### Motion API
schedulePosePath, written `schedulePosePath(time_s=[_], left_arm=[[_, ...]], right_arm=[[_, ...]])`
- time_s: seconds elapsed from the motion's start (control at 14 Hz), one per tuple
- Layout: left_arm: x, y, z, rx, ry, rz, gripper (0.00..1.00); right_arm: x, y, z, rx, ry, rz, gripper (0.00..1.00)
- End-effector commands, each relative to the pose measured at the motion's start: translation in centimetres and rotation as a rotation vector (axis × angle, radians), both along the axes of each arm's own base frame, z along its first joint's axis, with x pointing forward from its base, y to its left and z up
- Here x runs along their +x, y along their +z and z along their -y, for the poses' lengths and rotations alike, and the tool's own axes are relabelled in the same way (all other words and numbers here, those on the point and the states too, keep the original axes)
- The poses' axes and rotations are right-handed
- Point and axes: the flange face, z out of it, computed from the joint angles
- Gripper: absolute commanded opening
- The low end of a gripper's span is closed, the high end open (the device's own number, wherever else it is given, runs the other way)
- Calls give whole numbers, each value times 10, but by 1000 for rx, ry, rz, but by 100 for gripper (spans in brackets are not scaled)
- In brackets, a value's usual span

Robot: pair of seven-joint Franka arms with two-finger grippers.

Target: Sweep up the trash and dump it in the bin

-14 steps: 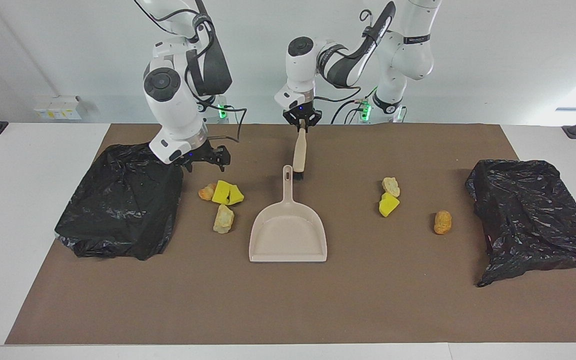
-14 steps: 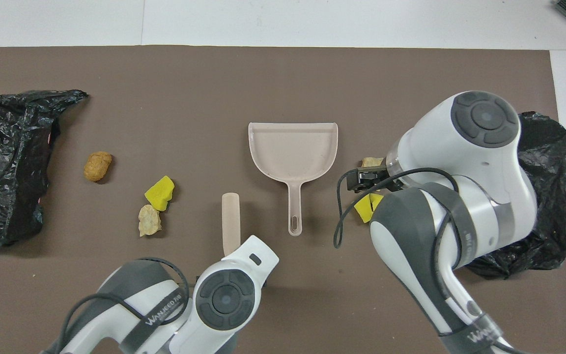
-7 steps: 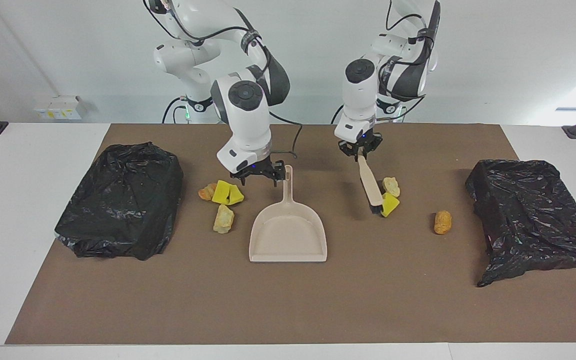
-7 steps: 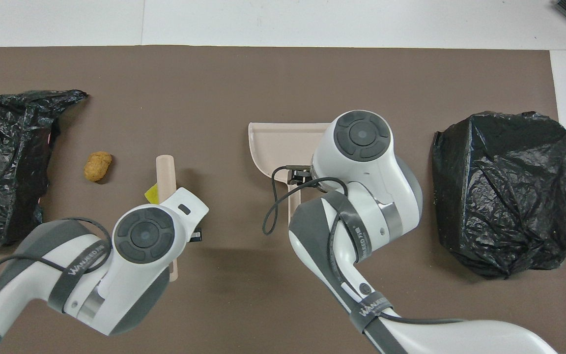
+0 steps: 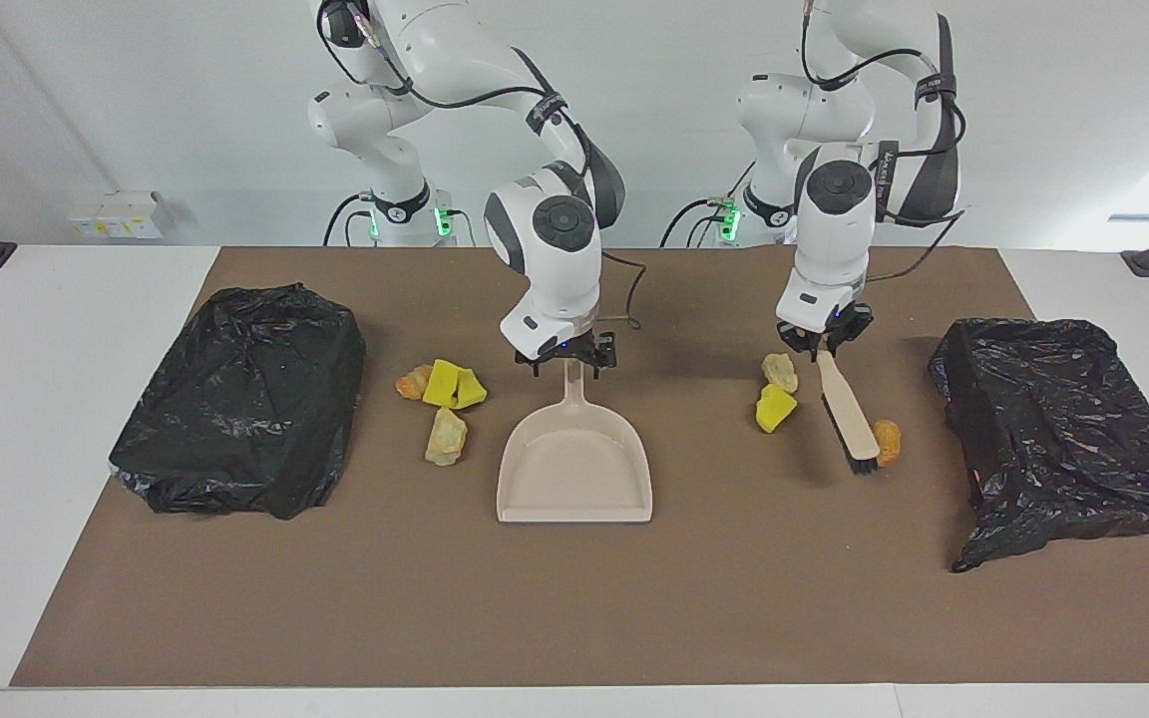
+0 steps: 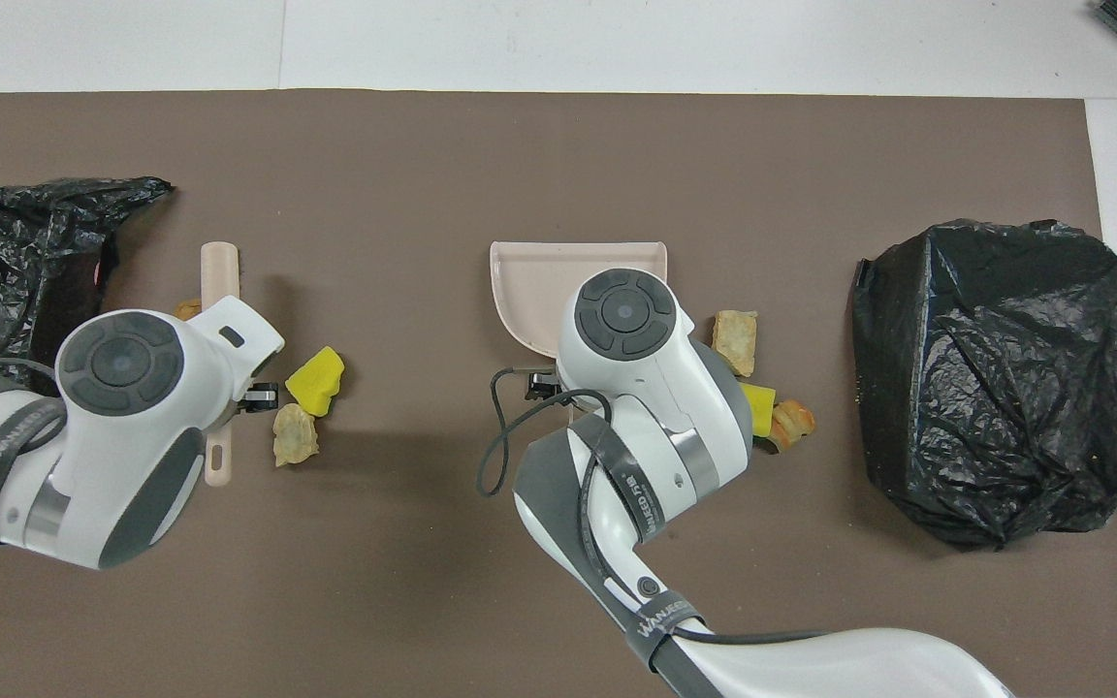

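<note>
Nothing swept yet: the dustpan (image 5: 574, 464) sits empty mid-frame, trash (image 5: 445, 399) scattered beside it. Left gripper (image 5: 822, 344) fingers clamp the brush (image 5: 849, 414); right gripper (image 5: 567, 359) fingers spread over the dustpan's handle.

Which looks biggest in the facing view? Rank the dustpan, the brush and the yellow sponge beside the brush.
1. dustpan
2. brush, clearly shorter and far narrower
3. yellow sponge, the smallest

All three lie about equally near the camera, so the order is safe.

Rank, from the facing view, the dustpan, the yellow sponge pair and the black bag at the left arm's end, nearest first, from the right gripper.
From the right gripper:
1. Dustpan, its handle right under the gripper.
2. Yellow sponge pair, beside the dustpan toward the right arm's end.
3. Black bag, at the left arm's end.
</note>
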Motion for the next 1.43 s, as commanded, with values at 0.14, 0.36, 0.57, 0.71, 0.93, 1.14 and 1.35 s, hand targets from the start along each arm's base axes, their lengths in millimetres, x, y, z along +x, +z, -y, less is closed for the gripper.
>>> schedulePosePath(time_s=[0.14, 0.36, 0.57, 0.71, 0.93, 1.14, 1.35], left_arm=[[28, -4, -117, -1, -173, -4, 0], [20, -24, -157, -8, -253, -48, 0], [3, -53, -137, -25, -335, -75, 0], [-10, -59, -117, -26, -401, -113, 0], [-20, -62, -87, -25, -454, -154, 0], [-33, -62, -61, -20, -515, -228, 0], [-52, -60, -36, -62, -493, -319, 0]], right_arm=[[-14, -5, 4, 24, 44, -12, 61], [-17, -6, 1, 46, -4, -32, 0], [-10, 0, 3, 78, 82, -35, 0], [-6, 3, 8, 124, 100, -41, 0], [1, 22, 18, 136, 165, 7, 0], [-4, 46, 38, 119, 413, 30, 0], [-15, 46, 55, 75, 809, -21, 0]])
